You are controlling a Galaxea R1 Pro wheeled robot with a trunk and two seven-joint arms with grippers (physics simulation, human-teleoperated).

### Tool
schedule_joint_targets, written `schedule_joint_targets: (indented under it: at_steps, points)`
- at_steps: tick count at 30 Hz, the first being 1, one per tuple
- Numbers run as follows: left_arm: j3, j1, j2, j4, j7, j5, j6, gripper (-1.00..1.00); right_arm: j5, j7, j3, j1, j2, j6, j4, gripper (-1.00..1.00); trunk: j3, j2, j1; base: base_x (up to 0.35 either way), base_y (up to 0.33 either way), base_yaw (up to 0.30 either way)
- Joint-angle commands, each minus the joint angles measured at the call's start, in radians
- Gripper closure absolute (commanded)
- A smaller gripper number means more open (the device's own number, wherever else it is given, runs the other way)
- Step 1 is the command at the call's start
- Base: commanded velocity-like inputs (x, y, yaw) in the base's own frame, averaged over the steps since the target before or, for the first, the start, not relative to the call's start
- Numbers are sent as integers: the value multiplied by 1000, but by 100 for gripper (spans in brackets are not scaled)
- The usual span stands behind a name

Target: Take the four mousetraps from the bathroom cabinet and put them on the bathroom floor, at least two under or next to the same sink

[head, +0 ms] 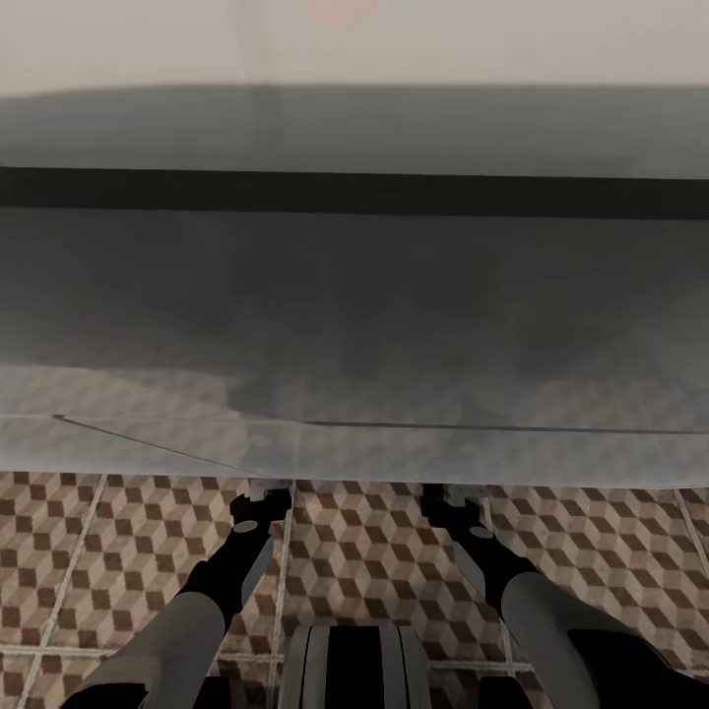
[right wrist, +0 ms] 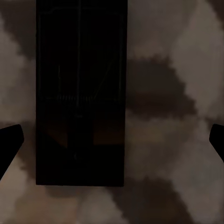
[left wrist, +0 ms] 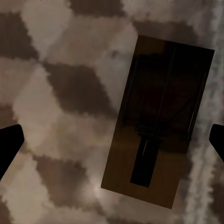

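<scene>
Both grippers spread wide — left gripper [left wrist: 112, 140] and right gripper [right wrist: 112, 140] each hang over a mousetrap lying flat on the cube-pattern bathroom floor [head: 374, 561]. Left mousetrap [left wrist: 156, 126] brown, right mousetrap [right wrist: 80, 93] in dark shadow — neither touched by fingertips.

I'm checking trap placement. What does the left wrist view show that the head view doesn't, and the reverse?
Left wrist only: a mousetrap lying flat on the floor, apart from the spread left fingers. Head only: both arms reaching under a blurred pale edge, and dark grey beyond it. Shared: the cube-pattern floor tiles.
</scene>
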Motion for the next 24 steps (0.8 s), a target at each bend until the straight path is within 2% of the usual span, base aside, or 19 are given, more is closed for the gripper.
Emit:
schedule_joint_targets:
  at_steps: [1, 24]
  points:
    - [6, 0, -1, -2, -1, -9, 4, -100, 4, -1, -7, 0, 1, -4, 1, -100, 0, 0, 0, 0, 0, 0]
    - [6, 0, 0, -5, -1, -9, 4, -100, 4, -1, -7, -1, 1, -7, 1, -100, 0, 0, 0, 0, 0, 0]
